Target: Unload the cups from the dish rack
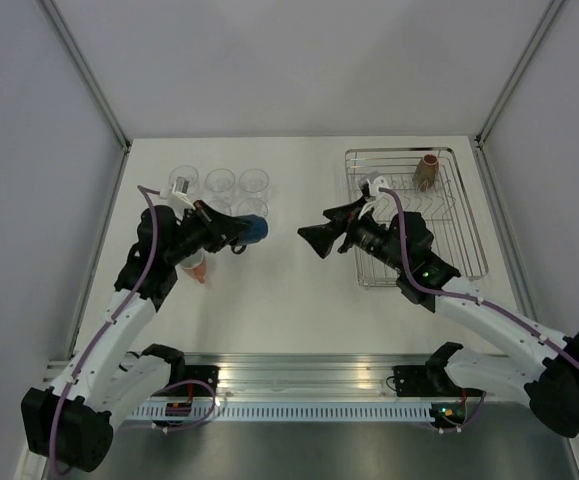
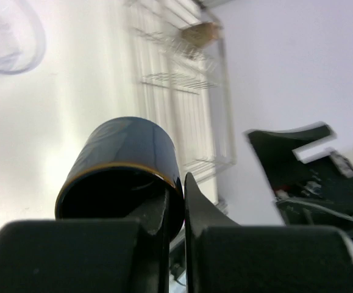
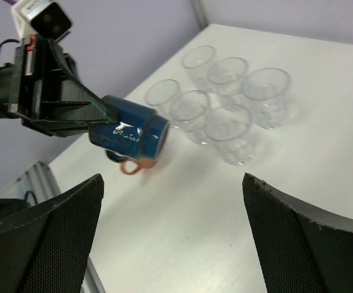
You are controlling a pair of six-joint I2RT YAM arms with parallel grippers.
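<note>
The silver wire dish rack [image 1: 419, 215] occupies the far right corner of the table [image 1: 289, 300], with a brown mug [image 1: 427, 172] at the rack's far edge. Six clear glass tumblers [image 3: 227, 74] stand grouped near the far left corner. The left gripper [image 1: 231, 235] is clamped on the rim wall of a glossy dark blue mug [image 1: 253, 229], held sideways above the table beside the tumblers, with a salmon-orange mug [image 1: 197, 268] standing in front of them. The right gripper [image 1: 317, 240] is spread wide and holds nothing, between the dark blue mug and the dish rack.

No text, label or number that I can read anywhere; the dark blue mug [image 3: 129, 130] carries pale streaks on its side, too smeared for me to tell lettering from glare.
</note>
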